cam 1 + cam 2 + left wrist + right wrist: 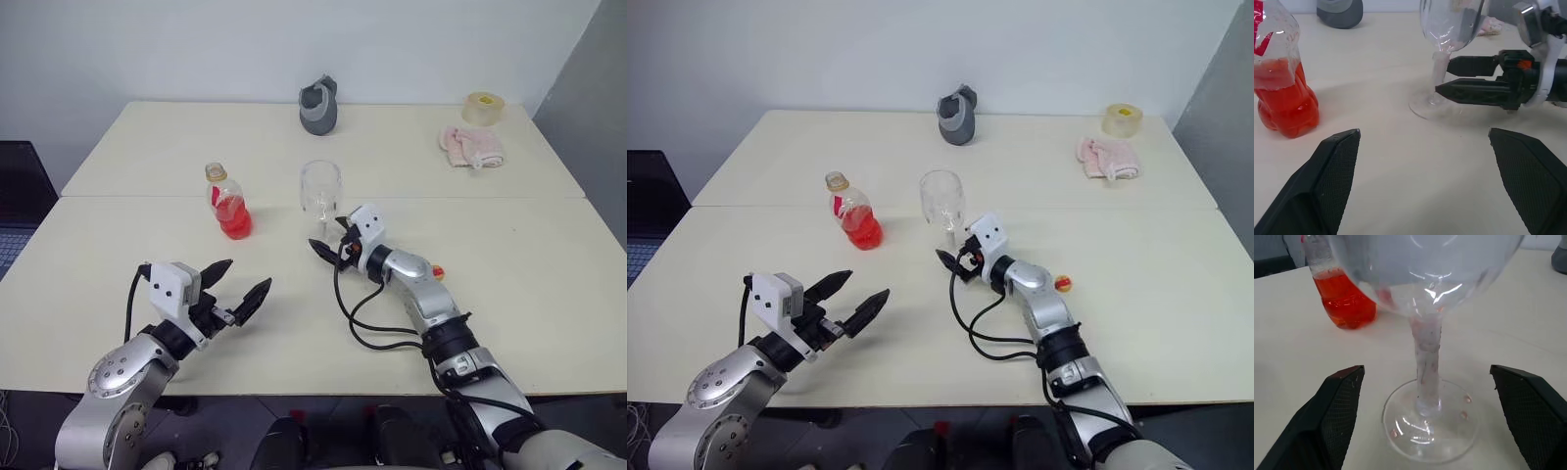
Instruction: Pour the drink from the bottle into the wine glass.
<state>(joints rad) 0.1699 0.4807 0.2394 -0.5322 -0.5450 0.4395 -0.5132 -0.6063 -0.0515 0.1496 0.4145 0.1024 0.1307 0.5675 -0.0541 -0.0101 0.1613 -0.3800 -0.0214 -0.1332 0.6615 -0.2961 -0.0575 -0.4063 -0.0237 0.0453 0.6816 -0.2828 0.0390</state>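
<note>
So we've got the wine glass (320,188) standing upright on the pale table (529,264), roughly mid-table, with the bottle (227,202) standing just off to its left, a clear gap between them. The bottle has a cap on, and the drink (234,220) fills its lower part, bright red. The glass bowl looks empty to us; from the right wrist view we see a few reddish droplets on the stem and foot.

Our right gripper (331,240) sits low at the base of the glass, fingers spread wide on either side of the stem, not touching it. In the right wrist view the two fingertips (1344,404) stand well clear of the foot on both sides.

Our left gripper (235,286) hovers over the near part of the table, well short of the bottle, with its fingers wide apart too and nothing between them.

Further back there's a grey cup-like thing (318,105) near the far edge, plus a pink cloth (471,146) and a roll of tape (482,108) at the far right. A small orange-red bit (437,273) lies on the table beside the right forearm.
</note>
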